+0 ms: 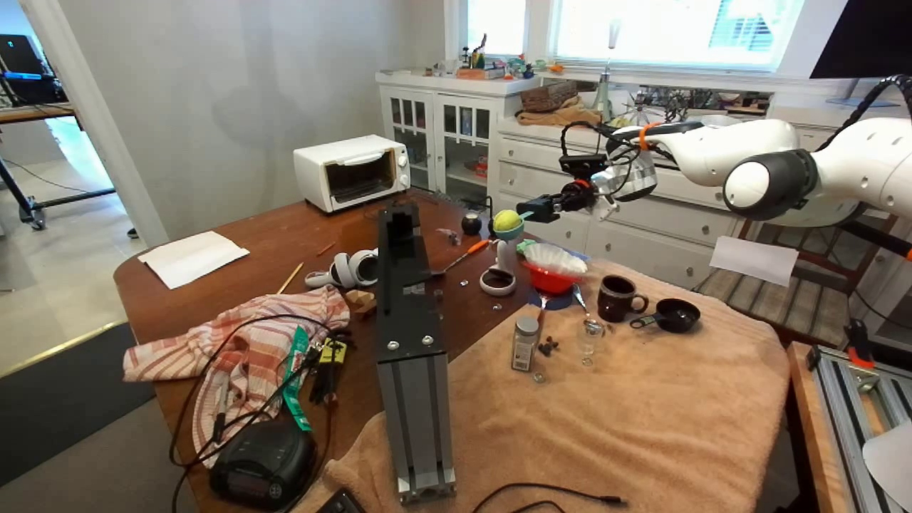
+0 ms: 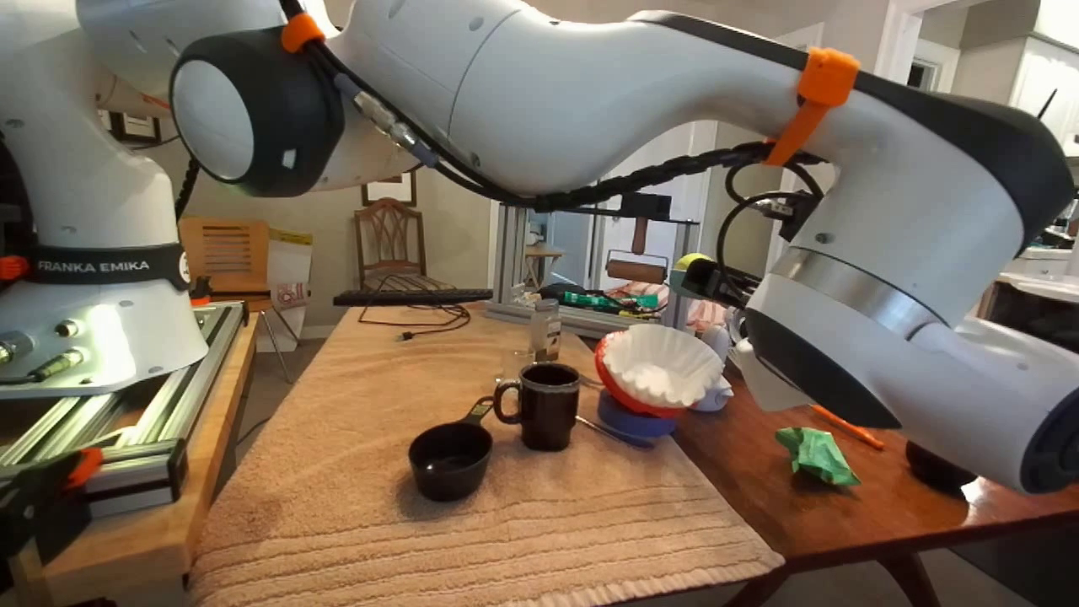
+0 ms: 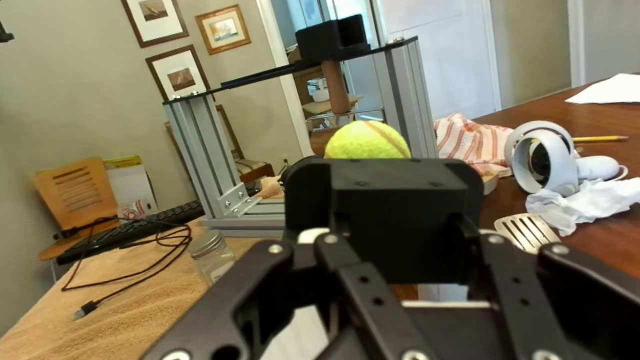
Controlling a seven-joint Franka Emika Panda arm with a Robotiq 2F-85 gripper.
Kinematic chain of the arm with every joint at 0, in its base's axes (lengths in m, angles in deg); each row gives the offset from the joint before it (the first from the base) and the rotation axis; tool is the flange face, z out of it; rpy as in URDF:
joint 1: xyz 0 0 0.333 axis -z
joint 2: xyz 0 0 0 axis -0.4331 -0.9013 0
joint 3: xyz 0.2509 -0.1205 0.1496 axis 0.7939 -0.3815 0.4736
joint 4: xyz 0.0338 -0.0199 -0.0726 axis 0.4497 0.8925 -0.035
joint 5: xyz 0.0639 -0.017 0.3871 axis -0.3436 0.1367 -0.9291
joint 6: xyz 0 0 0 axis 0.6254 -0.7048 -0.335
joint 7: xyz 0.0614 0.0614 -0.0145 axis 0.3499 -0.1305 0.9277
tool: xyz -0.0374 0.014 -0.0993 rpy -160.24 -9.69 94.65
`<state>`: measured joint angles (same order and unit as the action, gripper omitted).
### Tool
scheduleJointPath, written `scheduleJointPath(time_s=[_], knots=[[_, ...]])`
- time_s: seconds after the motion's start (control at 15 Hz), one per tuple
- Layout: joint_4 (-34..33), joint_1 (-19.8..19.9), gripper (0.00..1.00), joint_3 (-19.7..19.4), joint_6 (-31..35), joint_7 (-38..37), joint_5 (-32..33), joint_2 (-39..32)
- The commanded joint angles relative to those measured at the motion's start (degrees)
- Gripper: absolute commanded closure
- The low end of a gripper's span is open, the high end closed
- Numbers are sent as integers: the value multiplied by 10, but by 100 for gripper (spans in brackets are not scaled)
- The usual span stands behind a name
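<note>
Bright daylight, washed-out windows, soft shadows, wide-angle edge distortion

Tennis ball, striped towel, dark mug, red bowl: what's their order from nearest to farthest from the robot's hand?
As an exterior view shows:
1. Tennis ball: in the teal scoop, just past the hand.
2. Red bowl: lower, holding the paper filter.
3. Dark mug: on the tan cloth.
4. Striped towel: beyond the tall frame.

wooden table, tan towel (creased)
</note>
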<state>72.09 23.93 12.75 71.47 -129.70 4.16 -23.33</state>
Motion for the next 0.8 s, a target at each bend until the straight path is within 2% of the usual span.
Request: scheduleJointPath(time_s=[0.0,0.6,0.73], knots=[[-11,6,78,4,0,9,-19,0],[-67,30,78,-33,7,6,29,34],[-36,31,78,-42,19,21,48,65]])
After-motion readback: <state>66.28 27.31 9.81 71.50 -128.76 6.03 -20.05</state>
